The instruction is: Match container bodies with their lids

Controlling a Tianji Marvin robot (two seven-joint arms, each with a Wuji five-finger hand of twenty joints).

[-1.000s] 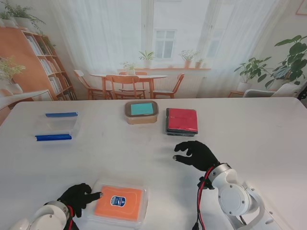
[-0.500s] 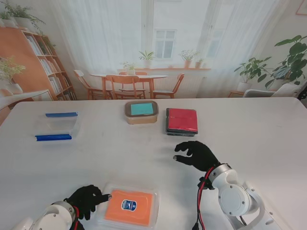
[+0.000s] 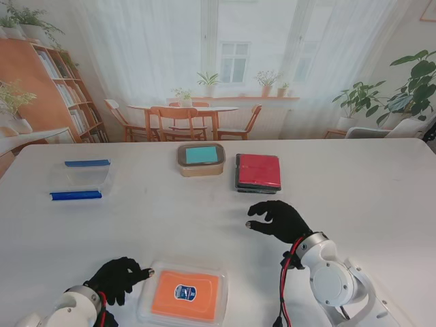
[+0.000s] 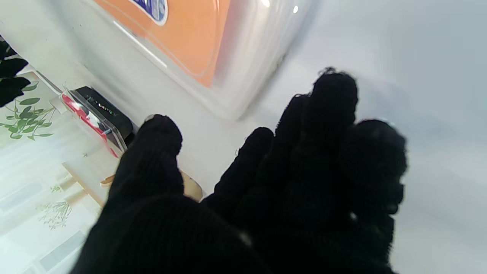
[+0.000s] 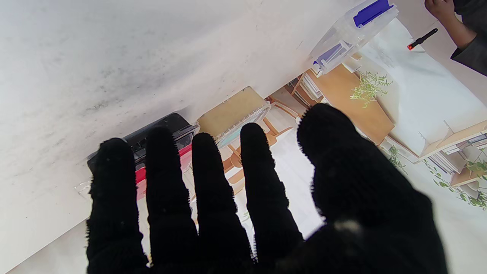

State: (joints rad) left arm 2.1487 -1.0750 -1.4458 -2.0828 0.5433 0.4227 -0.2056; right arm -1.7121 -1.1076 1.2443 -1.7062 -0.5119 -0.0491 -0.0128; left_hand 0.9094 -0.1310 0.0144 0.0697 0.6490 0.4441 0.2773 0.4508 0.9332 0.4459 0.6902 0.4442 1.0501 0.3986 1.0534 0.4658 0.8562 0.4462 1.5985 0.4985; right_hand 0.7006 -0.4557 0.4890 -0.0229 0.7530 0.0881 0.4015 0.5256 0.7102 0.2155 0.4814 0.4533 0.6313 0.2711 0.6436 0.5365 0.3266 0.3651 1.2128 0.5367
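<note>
Blue label on the orange lid [image 3: 184, 295], its text illegible.

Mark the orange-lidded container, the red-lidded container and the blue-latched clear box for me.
orange-lidded container [image 3: 185, 296]: stand view, middle of its orange lid.
red-lidded container [image 3: 258, 170]: stand view, centre of the red lid.
blue-latched clear box [image 3: 80, 180]: stand view, clear middle between the two blue latches.
</note>
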